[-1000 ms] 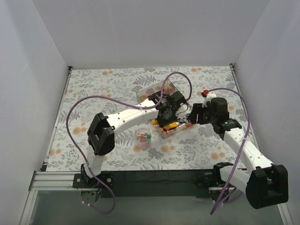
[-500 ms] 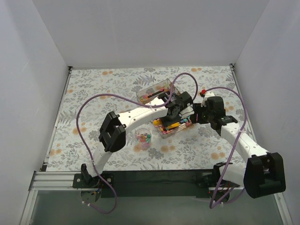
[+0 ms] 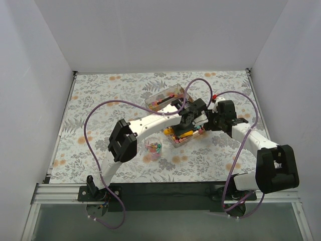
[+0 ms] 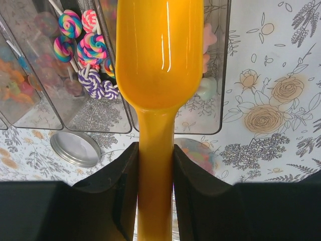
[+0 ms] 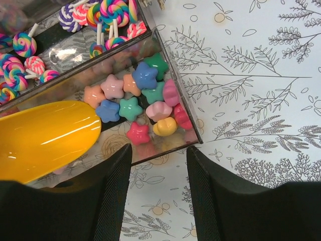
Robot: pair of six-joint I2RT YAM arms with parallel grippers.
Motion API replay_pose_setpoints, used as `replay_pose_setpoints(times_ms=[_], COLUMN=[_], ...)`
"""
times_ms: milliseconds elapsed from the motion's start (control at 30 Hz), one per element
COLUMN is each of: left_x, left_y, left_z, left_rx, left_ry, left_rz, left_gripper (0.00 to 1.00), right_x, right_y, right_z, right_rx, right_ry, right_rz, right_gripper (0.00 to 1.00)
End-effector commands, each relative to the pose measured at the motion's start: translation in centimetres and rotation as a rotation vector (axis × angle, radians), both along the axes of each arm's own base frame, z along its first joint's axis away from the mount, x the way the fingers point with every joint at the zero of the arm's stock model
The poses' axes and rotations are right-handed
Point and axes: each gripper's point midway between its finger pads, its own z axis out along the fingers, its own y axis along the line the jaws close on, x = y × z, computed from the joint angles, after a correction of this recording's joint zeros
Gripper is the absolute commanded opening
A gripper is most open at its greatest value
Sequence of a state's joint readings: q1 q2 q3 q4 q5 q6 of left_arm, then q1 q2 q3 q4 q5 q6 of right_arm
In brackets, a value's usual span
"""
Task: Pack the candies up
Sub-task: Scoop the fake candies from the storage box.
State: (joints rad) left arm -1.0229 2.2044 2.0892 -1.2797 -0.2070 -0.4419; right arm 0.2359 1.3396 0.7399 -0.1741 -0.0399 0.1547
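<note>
My left gripper (image 4: 155, 150) is shut on the handle of the orange scoop (image 4: 159, 55). The scoop's bowl hangs over a clear compartment box (image 4: 125, 128) holding lollipops. Star-shaped candies (image 5: 135, 95) in mixed colours lie in the box's end compartment (image 5: 193, 125), beside the scoop's bowl (image 5: 45, 135). My right gripper (image 5: 159, 155) is open over the tablecloth, just off that box's corner, with nothing between its fingers. In the top view both grippers, left (image 3: 186, 120) and right (image 3: 208, 123), meet at the box (image 3: 176, 142). A small clear cup (image 3: 153, 147) holds coloured candies.
A second clear box (image 3: 165, 97) with sweets lies further back. A round metal lid (image 4: 76, 148) rests on the flowered tablecloth next to the near box. Purple cables loop above both arms. White walls close in the table on three sides.
My right arm has come down by the box's corner and its jaws have narrowed. The left arm has kept the scoop over the box.
</note>
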Motion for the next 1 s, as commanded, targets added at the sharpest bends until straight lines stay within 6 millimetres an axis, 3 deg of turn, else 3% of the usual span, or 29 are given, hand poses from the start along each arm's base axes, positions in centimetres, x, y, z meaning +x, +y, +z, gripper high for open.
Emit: replay_pose_setpoints(times_ms=[0,133,200,300,400,533,633,833,967], left_x=[1.1,1.1,1.0,1.0,1.0,0.9,0.9,0.9,1.2], left_y=[-0.6,-0.4,-0.5,-0.6,-0.5,-0.6,-0.5,-0.3,-0.6], left_z=[0.6,0.5,0.4,0.5,0.2,0.2,0.1,-0.6,-1.3], left_rx=[-0.027,-0.024,-0.024,-0.028,-0.019,-0.02,-0.016,0.007,0.014], left_ry=[-0.048,-0.049,-0.046,-0.044,-0.04,-0.032,-0.027,-0.024,-0.027], left_rz=[0.005,0.001,-0.001,0.002,0.002,0.008,0.02,0.045,0.072], left_gripper=[0.0,0.0,0.0,0.0,0.0,0.0,0.0,0.0,0.0], right_x=[1.7,2.2,2.6,3.6,4.3,4.9,5.0,4.5,4.0], right_y=[0.1,-0.3,-1.7,-2.1,-1.3,-0.1,0.3,0.8,1.0], right_z=[2.2,4.0,4.5,5.2,4.9,2.7,1.7,0.5,0.2], right_rx=[-0.004,-0.016,-0.073,-0.061,-0.025,-0.007,-0.009,0.012,0.022], right_ry=[-0.079,-0.133,-0.154,-0.167,-0.147,-0.083,-0.058,-0.018,-0.005], right_rz=[0.007,-0.005,-0.058,-0.041,0.034,0.115,0.158,0.187,0.191], right_gripper=[0.53,0.53,0.53,0.54,0.54,0.52,0.46,0.17,0.09])
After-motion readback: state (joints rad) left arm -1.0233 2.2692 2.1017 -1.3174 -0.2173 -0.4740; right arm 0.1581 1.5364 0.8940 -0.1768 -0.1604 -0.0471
